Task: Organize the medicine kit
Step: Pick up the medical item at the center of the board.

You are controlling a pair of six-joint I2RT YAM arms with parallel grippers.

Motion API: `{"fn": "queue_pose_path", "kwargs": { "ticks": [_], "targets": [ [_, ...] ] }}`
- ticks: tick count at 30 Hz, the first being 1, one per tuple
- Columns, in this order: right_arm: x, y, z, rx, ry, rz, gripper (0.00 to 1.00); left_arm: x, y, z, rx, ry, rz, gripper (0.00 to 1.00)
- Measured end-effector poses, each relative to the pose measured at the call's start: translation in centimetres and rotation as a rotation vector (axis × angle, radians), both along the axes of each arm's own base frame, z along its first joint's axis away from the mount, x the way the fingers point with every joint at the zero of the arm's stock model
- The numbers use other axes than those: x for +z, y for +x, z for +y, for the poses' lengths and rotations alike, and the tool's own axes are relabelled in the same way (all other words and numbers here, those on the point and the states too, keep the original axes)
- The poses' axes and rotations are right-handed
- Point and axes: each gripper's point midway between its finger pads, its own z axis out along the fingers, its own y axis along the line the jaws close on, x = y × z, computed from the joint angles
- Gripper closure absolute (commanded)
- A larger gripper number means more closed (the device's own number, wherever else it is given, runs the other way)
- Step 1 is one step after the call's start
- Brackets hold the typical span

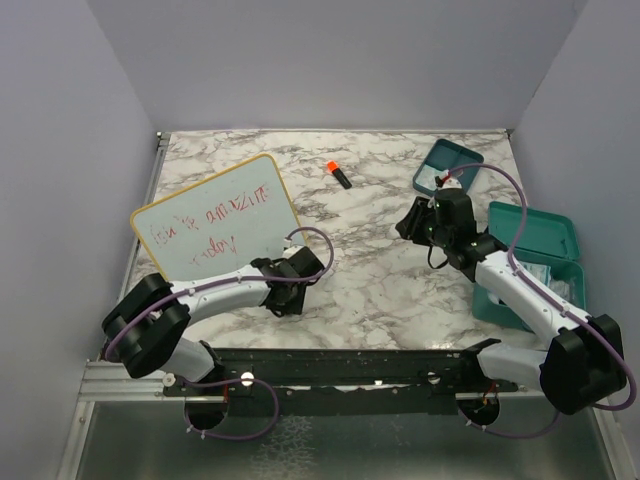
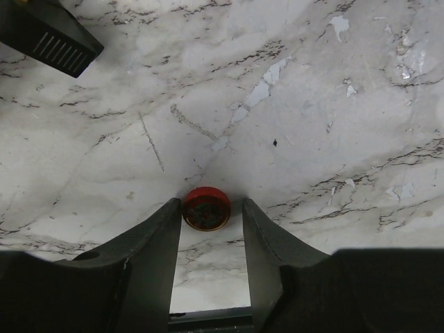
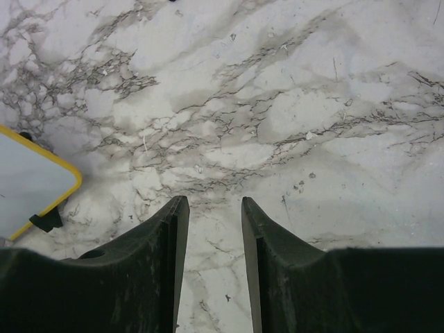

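Marble worktop [image 1: 370, 200] carries the medicine kit [image 1: 540, 232], an open teal case, at the middle of its right edge, with the matching tray insert [image 1: 447, 165] lying apart near the far right corner. Just left of the case, the right gripper [image 3: 211, 202] hangs over bare marble with jaws parted and nothing between them. Close to the near edge, beside the yellow-framed whiteboard [image 1: 215, 225], the left gripper [image 2: 211, 202] has jaws parted around a small red round cap [image 2: 206, 208], not clamped on it.
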Motion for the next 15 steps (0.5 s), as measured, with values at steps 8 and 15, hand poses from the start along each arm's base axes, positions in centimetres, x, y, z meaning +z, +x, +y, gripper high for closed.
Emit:
{"fn": "queue_pose_path", "kwargs": {
  "ticks": [8, 15],
  "targets": [
    [-0.4, -0.6, 0.1, 0.005, 0.014, 0.011, 0.59, 0.0, 0.5, -0.9, -0.040, -0.011, 0.000, 0.73],
    [-1.5, -2.1, 1.4, 0.071, 0.071, 0.068, 0.58, 0.1, 0.6, -2.0, -0.087, -0.041, 0.009, 0.81]
  ]
}}
